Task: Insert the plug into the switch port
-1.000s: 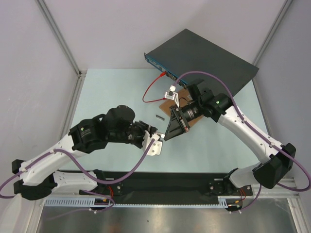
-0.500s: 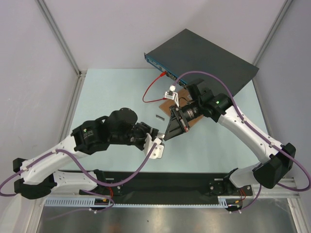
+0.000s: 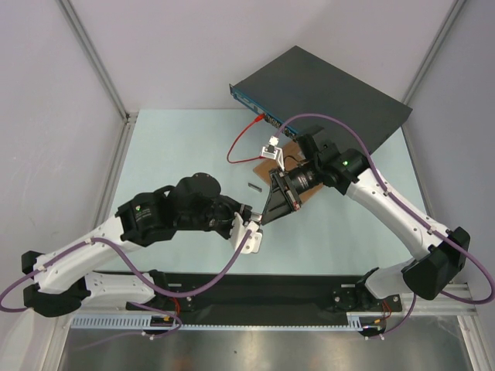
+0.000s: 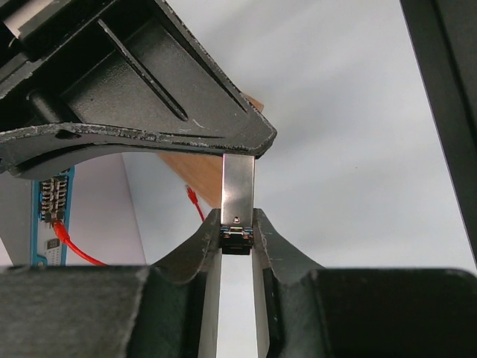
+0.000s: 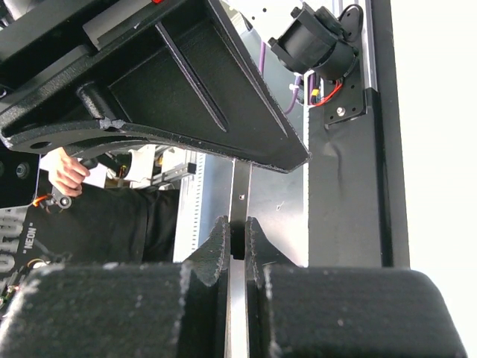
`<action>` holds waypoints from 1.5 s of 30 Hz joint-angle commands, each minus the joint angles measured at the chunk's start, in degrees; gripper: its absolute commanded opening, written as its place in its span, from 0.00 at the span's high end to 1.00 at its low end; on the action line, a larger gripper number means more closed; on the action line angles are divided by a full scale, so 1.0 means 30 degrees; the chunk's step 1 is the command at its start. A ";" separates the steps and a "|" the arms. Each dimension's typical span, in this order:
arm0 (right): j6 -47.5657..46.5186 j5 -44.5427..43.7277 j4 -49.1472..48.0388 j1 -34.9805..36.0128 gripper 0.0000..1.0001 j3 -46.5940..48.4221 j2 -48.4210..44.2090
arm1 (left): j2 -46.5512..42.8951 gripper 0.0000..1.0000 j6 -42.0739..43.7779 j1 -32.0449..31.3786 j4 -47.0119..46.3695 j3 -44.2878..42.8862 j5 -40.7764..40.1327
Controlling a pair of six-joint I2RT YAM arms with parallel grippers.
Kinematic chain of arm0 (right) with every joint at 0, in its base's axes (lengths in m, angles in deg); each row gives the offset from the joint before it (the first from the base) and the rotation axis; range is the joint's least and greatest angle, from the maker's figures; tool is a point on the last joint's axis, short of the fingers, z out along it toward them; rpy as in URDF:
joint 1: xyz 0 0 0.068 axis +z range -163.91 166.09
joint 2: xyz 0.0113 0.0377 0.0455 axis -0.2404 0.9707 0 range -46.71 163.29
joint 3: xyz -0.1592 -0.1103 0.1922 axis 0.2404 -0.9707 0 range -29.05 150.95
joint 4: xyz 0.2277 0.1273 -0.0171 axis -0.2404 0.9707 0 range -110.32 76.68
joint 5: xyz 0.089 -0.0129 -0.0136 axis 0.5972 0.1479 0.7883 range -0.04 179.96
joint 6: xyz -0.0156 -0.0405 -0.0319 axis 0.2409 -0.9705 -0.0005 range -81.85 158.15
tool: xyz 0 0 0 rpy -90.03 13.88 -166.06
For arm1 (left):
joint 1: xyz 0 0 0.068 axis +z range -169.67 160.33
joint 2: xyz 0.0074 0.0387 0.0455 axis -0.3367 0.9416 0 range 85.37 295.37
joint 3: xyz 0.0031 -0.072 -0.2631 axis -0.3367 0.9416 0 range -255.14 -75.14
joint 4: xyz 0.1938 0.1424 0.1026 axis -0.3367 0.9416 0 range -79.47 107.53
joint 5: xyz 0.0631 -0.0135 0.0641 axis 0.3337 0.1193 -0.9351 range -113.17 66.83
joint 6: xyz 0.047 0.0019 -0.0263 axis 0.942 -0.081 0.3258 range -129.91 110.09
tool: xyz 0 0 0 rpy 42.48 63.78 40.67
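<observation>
Silver thin metal plug point(image 4: 238, 186) is pinched at both ends, by the left gripper point(image 4: 237, 224) and the right gripper point(image 5: 237, 227), well apart from the flat dark-grey metal switch point(image 3: 325, 85) with its blue front.

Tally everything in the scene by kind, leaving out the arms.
Switch: 1
Plug: 1
Red cable: 1
Wooden board: 1
Small grey piece on the table: 1
Total: 5
</observation>
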 commanded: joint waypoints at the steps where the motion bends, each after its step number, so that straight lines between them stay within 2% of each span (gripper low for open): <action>1: 0.0141 0.0433 -0.0484 -0.0083 1.00 0.0309 0.0160 | -0.0064 0.79 0.0467 -0.0301 -0.0119 0.0072 0.0418; 5: 0.0607 0.0405 -0.0834 -0.0112 1.00 0.0339 0.0219 | -0.0035 0.89 0.0177 -0.0390 -0.0061 0.0159 0.0419; 6: 0.0697 0.0317 -0.0894 -0.0170 0.94 0.0397 0.0219 | -0.0006 0.95 -0.0029 -0.0390 -0.0032 0.0160 0.0390; 7: 0.0726 0.0200 -0.1011 -0.0258 0.83 0.0455 0.0161 | 0.0053 1.00 -0.0350 -0.0390 -0.0118 0.0247 0.0332; 8: 0.0669 -0.0207 -0.1041 -0.0578 0.56 0.0833 0.0131 | 0.0053 1.00 -0.1223 -0.0390 -0.0467 0.0306 0.0215; 10: 0.0435 -0.1027 -0.0983 -0.1106 0.40 0.1507 0.0102 | -0.0150 1.00 -0.2223 -0.0157 -0.0879 0.0627 0.0272; 12: 0.0230 -0.2257 -0.1070 -0.2185 0.27 0.2616 0.0043 | -0.0210 1.00 -0.4446 0.0252 -0.1728 0.1096 0.0535; 13: 0.0374 -0.2755 -0.1505 -0.2685 0.25 0.2943 -0.0015 | -0.0123 1.00 -0.5209 0.0429 -0.1934 0.1184 0.0652; 17: 0.2012 -0.4192 -0.3498 -0.4679 0.18 0.3940 -0.0892 | 0.0228 1.00 -1.0619 0.1132 -0.3338 0.0981 0.0828; 20: 0.3010 -0.5826 -0.5110 -0.6114 0.09 0.3972 -0.2297 | 0.0549 1.00 -1.3611 0.1280 -0.4217 0.0921 0.0946; 22: 0.3623 -0.7524 -0.5870 -0.7310 0.08 0.3739 -0.3527 | 0.0813 1.00 -1.5082 0.1309 -0.4717 0.0805 0.0480; 25: 0.4066 -0.9985 -0.5847 -0.8836 0.06 0.3184 -0.5284 | 0.1924 1.00 -1.8942 0.1280 -0.5420 0.0280 -0.1275; 27: 0.4651 -1.0784 -0.5555 -1.0769 0.05 0.2685 -0.6106 | 0.3005 1.00 -1.9832 0.1280 -0.5685 -0.0102 -0.2271; 31: 0.4682 -1.1401 -0.2454 -1.3701 0.03 0.1951 -0.7718 | 0.4971 1.00 -2.0537 0.1309 -0.6124 -0.1913 -0.4963; 33: 0.4537 -1.0850 -0.0700 -1.5720 0.02 0.1571 -0.7896 | 0.5821 1.00 -2.0597 0.1484 -0.6154 -0.2649 -0.4944; 35: 0.4448 -0.8452 0.0156 -1.8551 0.00 0.0784 -0.7838 | 0.6847 1.00 -2.0451 0.1747 -0.6213 -0.3558 -0.3716; 36: 0.4476 -0.6210 0.0595 -1.9700 0.01 0.0401 -0.7780 | 0.7053 1.00 -2.0422 0.1778 -0.6155 -0.3793 -0.3364; 40: 0.4096 -0.2824 0.1391 -2.3835 0.00 -0.1123 -0.7223 | 0.7581 1.00 -2.0770 0.2333 -0.6622 -0.3767 -0.2513; 42: 0.4967 -0.1073 0.0432 -2.5300 0.01 -0.2468 -0.6901 | 0.7757 1.00 -2.0948 0.2831 -0.6769 -0.3795 -0.1779; 44: 0.6110 -0.0448 -0.0713 -2.5600 0.00 -0.3407 -0.6667 | 0.8049 1.00 -2.1153 0.3066 -0.6857 -0.3912 -0.1807; 45: 0.7742 0.0193 -0.2691 -2.5513 0.00 -0.4600 -0.6608 | 0.8138 1.00 -2.1154 0.3067 -0.6974 -0.3971 -0.2098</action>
